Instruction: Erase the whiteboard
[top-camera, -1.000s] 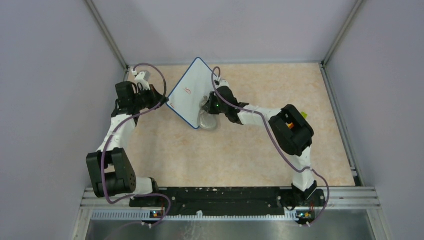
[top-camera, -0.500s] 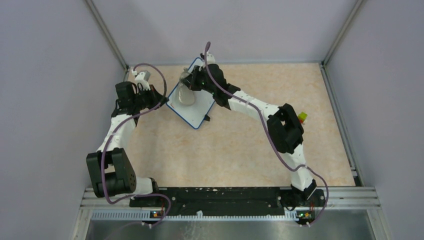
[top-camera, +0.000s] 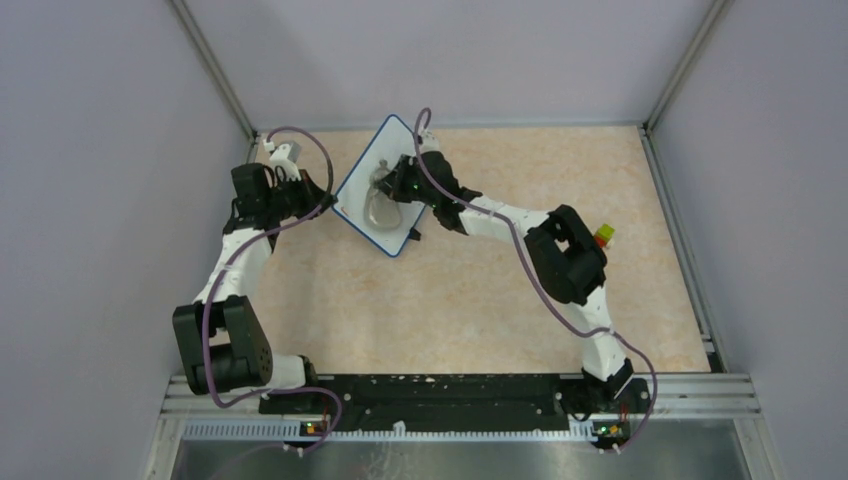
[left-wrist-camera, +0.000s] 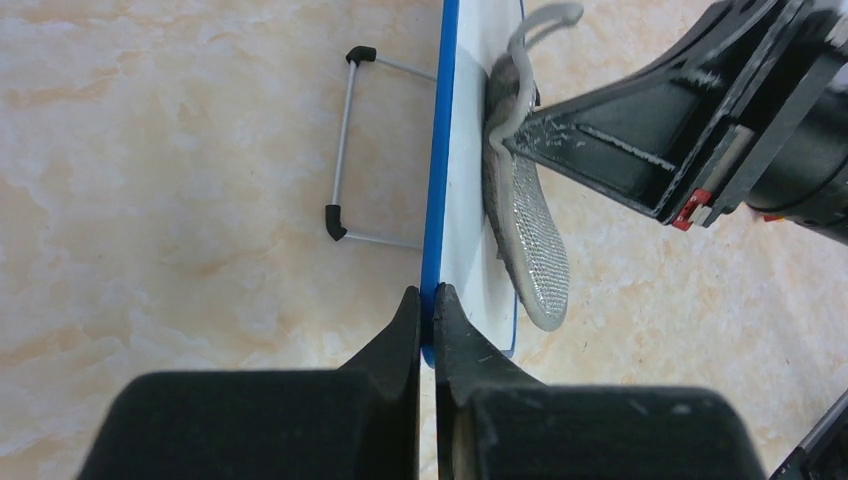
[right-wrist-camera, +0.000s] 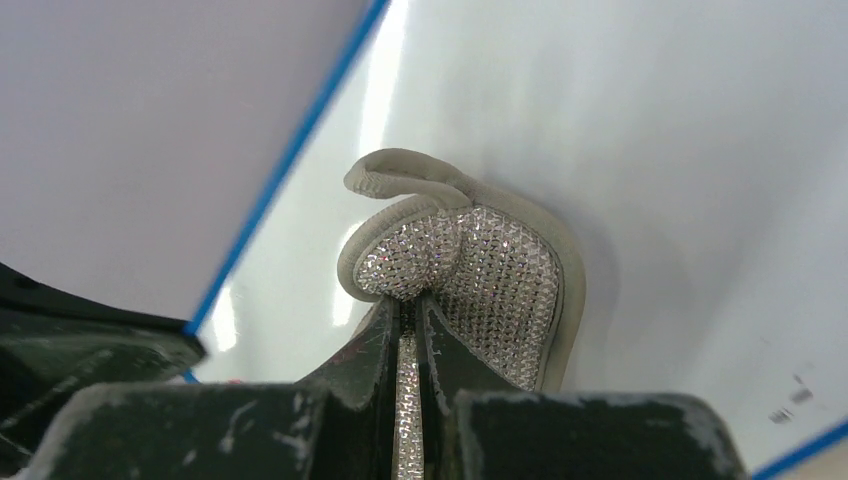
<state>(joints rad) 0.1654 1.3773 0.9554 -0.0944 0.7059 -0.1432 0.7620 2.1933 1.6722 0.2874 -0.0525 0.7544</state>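
Note:
The whiteboard (top-camera: 392, 143) is a white board with a blue rim, tilted up on edge at the back left. My left gripper (top-camera: 326, 201) is shut on its left rim, and the left wrist view shows the jaws clamped on the blue edge (left-wrist-camera: 427, 312). My right gripper (top-camera: 388, 185) is shut on the strap of the grey eraser pad (top-camera: 377, 203) and presses it flat against the board's face. In the right wrist view the pad (right-wrist-camera: 490, 275) lies on the white surface (right-wrist-camera: 650, 140). A small red mark shows on the visible face, near the left gripper.
The board's wire stand with black feet (left-wrist-camera: 344, 150) sticks out behind it over the beige tabletop (top-camera: 450, 300). Grey walls with metal corner posts (top-camera: 212, 70) close in the back and sides. Small dark specks (right-wrist-camera: 785, 408) mark the board near one corner.
The right gripper swept the pad from the board's lower right edge up to its upper left, then back to the middle. The red writing seen earlier still shows in part. The left arm held still.

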